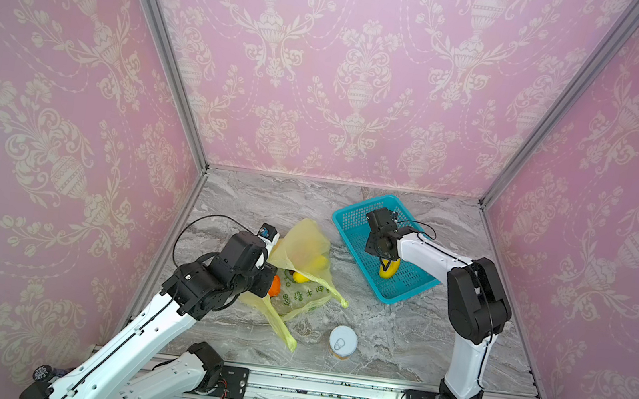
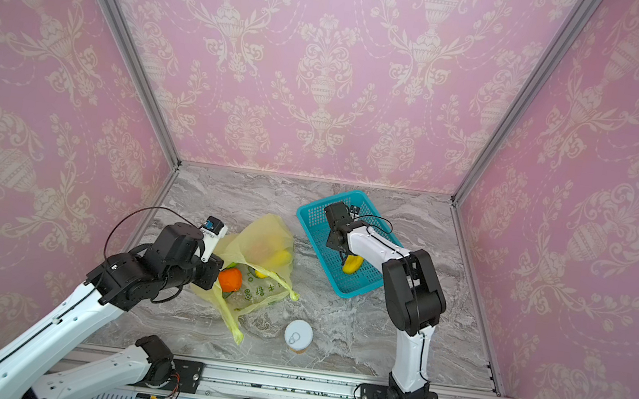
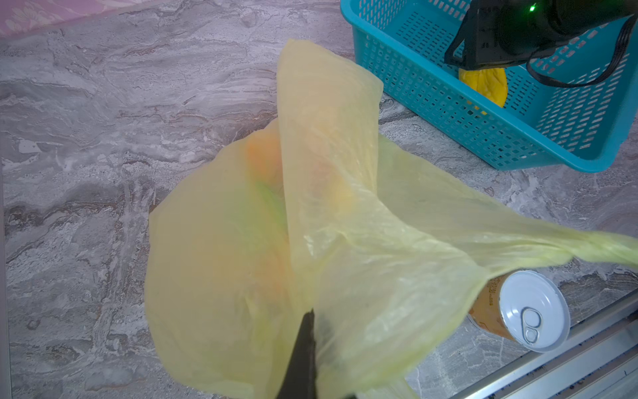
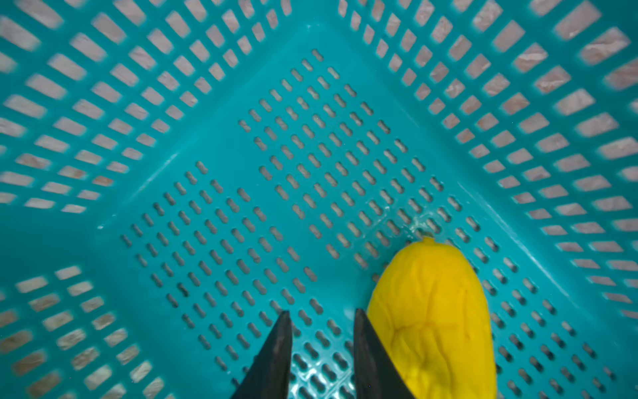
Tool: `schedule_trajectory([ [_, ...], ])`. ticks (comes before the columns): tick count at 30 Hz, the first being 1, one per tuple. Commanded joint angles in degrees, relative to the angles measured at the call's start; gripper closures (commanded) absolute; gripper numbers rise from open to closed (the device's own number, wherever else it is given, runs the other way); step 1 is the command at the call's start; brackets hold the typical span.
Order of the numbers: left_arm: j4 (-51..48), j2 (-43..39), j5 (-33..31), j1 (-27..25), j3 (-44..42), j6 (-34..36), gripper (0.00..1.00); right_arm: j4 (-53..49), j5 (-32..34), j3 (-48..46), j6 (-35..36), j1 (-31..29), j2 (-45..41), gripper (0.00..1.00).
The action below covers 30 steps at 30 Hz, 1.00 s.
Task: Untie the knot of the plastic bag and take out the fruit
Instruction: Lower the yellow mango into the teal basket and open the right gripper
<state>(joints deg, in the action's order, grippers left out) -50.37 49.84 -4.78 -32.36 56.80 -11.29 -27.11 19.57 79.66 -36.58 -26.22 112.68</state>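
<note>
left claw clamped tight on the yellow-green plastic bag, bag on the marble table, orange fruit inside, right claw a little apart and empty in the teal basket, yellow fruit lying just beside it

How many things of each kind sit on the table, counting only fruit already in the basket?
bag: 1
basket: 1
can: 1
fruit in basket: 1
Total: 4
</note>
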Motion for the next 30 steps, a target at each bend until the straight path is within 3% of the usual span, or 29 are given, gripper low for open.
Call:
schedule_trajectory([
  [1, -0.02, -0.64, 0.50, 0.45, -0.81, -0.75, 1.00, -3.77, 5.24, -0.88, -2.10, 0.44, -1.72, 0.67],
  [11, -0.04, -1.24, 0.35, 0.45, -0.90, -0.75, 1.00, -2.79, 10.13, -10.30, -5.95, 1.15, -10.38, 0.63],
  [20, 0.03, -1.55, 0.45, 0.45, -0.91, -0.70, 1.00, -2.28, 9.95, -14.41, -5.92, 2.03, -12.20, 0.60],
  [26, 0.03, -1.53, 0.48, 0.45, -0.90, -0.71, 1.00, 0.90, 7.10, -14.50, -2.52, 2.01, -11.68, 0.26],
  [30, 0.06, -1.59, 0.42, 0.45, -0.90, -0.75, 1.00, 1.53, 5.04, -12.91, -2.40, 2.13, -8.83, 0.21],
])
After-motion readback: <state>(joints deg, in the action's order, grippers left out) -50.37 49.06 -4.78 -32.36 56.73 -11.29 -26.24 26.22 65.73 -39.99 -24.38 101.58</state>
